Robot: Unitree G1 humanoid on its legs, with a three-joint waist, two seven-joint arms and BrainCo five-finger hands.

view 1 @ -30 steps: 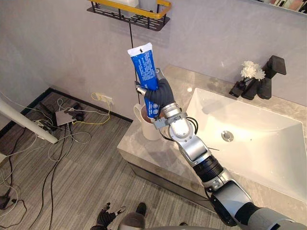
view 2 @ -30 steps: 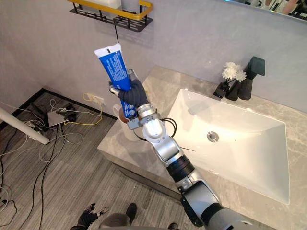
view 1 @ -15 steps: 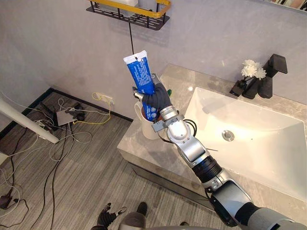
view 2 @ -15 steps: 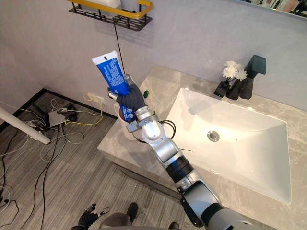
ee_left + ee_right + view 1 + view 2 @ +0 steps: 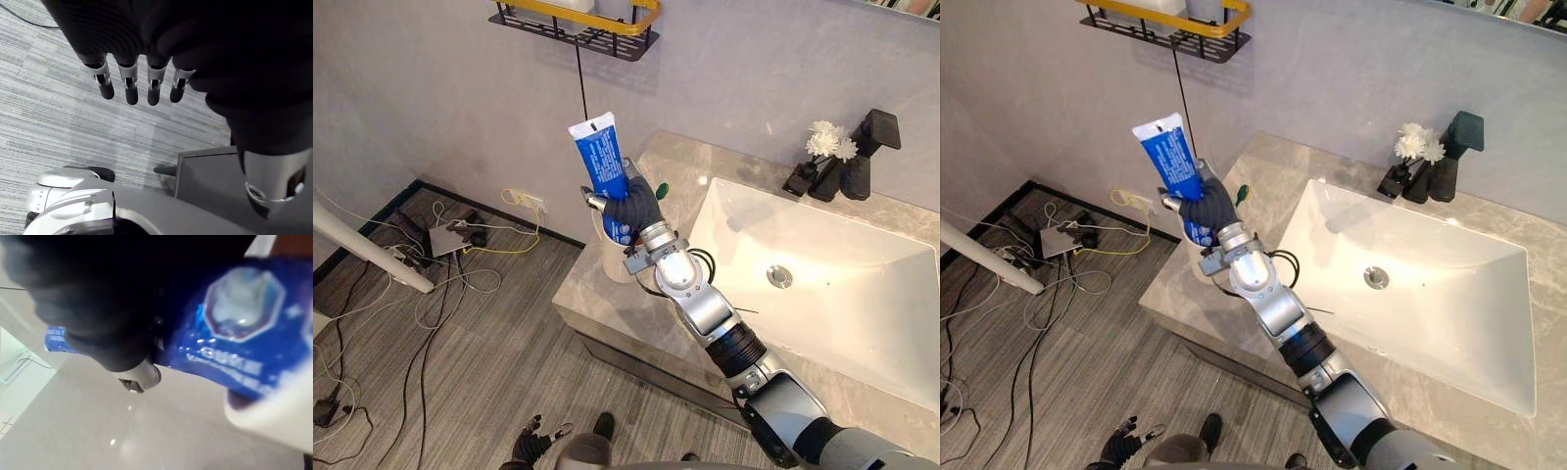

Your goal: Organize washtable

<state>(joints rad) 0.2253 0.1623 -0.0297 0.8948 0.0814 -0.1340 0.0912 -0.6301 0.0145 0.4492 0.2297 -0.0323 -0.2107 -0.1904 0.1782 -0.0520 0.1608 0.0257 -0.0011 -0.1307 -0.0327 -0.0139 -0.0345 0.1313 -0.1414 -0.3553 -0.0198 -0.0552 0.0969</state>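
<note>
My right hand (image 5: 634, 208) is shut on a blue toothpaste tube (image 5: 602, 162), held upright with its flat crimped end up. The tube's lower end sits right over a white cup (image 5: 607, 260) that stands at the left end of the marble counter (image 5: 597, 304). In the right wrist view the tube (image 5: 244, 357) runs down into the cup's white rim (image 5: 274, 426). A small green-tipped item (image 5: 662, 189) shows just behind the hand. My left hand (image 5: 127, 83) hangs over the floor with straight fingers and holds nothing.
A white sink basin (image 5: 862, 323) fills the counter's right part, with a black faucet (image 5: 869, 147) and white flowers in a dark vase (image 5: 825, 147) behind it. A black wire shelf with a yellow rail (image 5: 582, 24) hangs on the wall above. Cables (image 5: 440, 245) lie on the floor left of the counter.
The right hand has shifted left and down with the tube, bringing its lower end onto the cup. The green-tipped item has come into sight behind the hand.
</note>
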